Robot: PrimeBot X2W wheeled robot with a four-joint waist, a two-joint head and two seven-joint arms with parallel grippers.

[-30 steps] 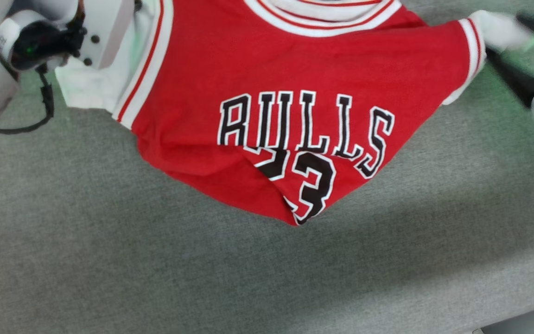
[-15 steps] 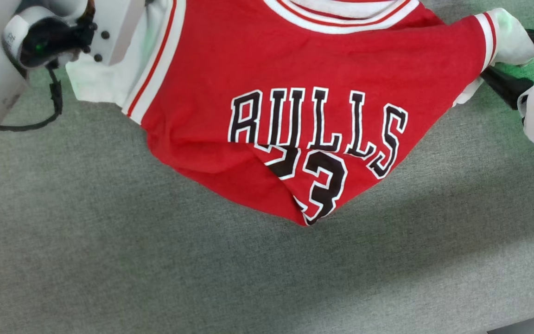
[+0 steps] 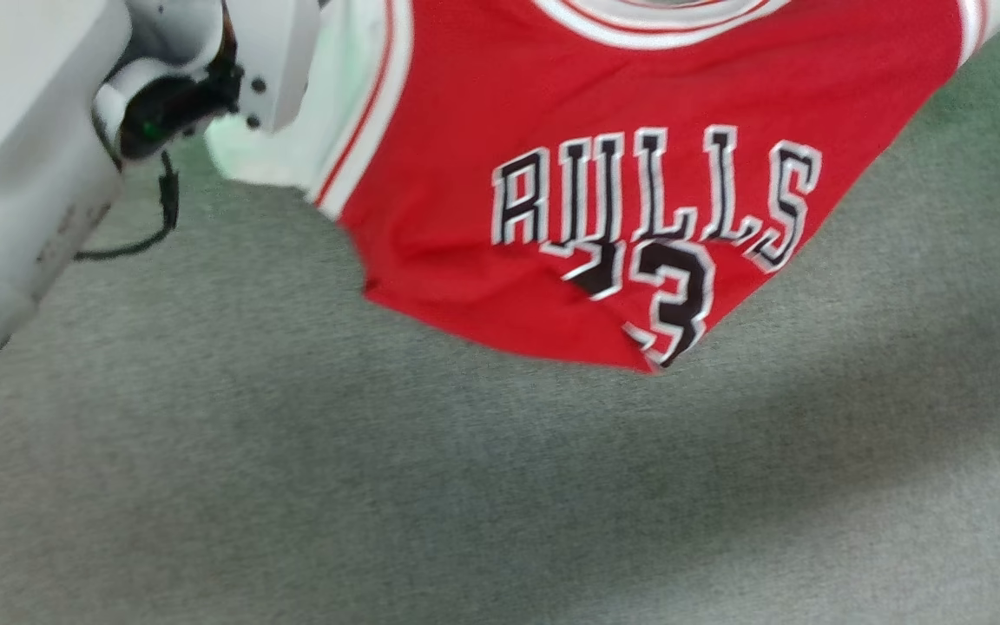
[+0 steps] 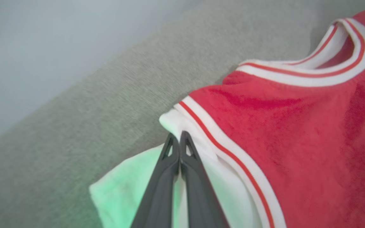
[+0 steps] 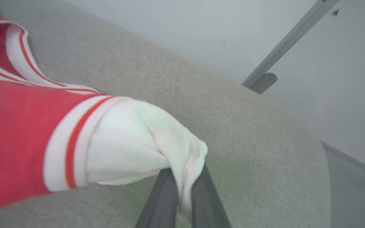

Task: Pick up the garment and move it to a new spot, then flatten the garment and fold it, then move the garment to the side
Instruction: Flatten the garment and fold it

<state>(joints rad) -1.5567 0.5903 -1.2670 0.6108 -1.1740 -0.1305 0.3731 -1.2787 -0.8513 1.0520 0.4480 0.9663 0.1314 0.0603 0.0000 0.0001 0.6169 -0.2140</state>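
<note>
We see the garment (image 3: 604, 130) in the upper middle and upper right of the head view. It is spread wide with its red front facing us, and its top edge runs off the frame. The striped collar (image 3: 656, 10) sits at the top centre. The black lettering (image 3: 652, 195) lies below it, and the number (image 3: 665, 295) is creased where the cloth folds. The bottom of the shirt sags to a point right of centre, above the grey fabric surface (image 3: 378, 486) that covers the lower half of the frame. A soft shadow lies on that surface below the shirt. We cannot tell whether the lowest tip touches it.

Our pale forearm (image 3: 23, 174) fills the upper left corner of the head view, just beside the shirt's white sleeve.

In the left wrist view, the left gripper (image 4: 179, 139) rises from the bottom centre. Its two dark fingers are pressed together and pinch the white left sleeve (image 4: 131, 190) beside the striped trim. The red body spreads across the right of that frame, with a pale wall (image 4: 43, 47) at the upper left.

In the right wrist view, the right gripper (image 5: 182, 183) is closed at the bottom centre on a bunched white sleeve end (image 5: 128, 145). The cloth covers its fingertips. The red body stretches away to the left edge, and a metal bar (image 5: 284, 53) slants across the upper right.
</note>
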